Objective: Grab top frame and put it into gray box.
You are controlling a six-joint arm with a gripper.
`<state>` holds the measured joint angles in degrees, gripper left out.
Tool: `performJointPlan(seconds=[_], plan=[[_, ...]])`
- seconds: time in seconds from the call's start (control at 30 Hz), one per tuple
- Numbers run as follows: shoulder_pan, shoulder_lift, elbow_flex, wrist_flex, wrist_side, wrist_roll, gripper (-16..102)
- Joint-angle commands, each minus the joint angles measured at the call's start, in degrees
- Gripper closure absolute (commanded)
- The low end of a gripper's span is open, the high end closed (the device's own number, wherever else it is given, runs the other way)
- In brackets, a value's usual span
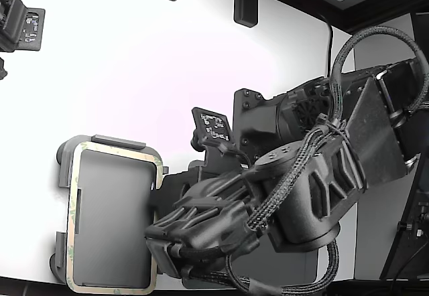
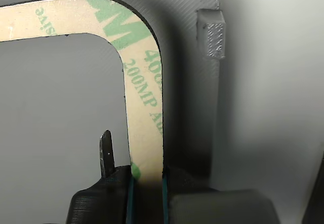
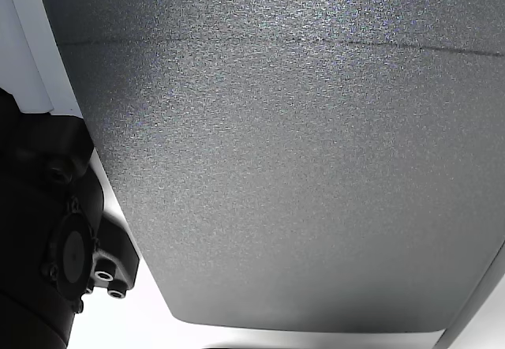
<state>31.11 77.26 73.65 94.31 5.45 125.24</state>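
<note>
While clamped on the top frame [image 2: 144, 107] above the gray box [image 1: 110, 219], keep gripper [image 2: 147, 181] aligned lengthwise, then lower.

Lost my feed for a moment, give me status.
Gripper shut on top frame. Frame lying over the gray box, inside its edge tabs. Nothing in the way.

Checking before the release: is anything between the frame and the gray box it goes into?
Nothing visible. In the exterior view the top frame already lies over the rim of the gray box, and its open centre shows only gray floor. The wrist view shows the gripper closed on one side of the frame.
</note>
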Motion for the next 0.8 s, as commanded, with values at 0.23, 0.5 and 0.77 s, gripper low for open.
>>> performJointPlan(seconds=[0.23,0.5,0.77], plan=[[-1.32,2.37,0.44,0.70,-0.70,-0.35,99],[-1.93,2.55,0.79,0.70,-0.97,-1.05,99],[-2.90,1.76,0.62,0.70,-1.23,-2.20,99]])
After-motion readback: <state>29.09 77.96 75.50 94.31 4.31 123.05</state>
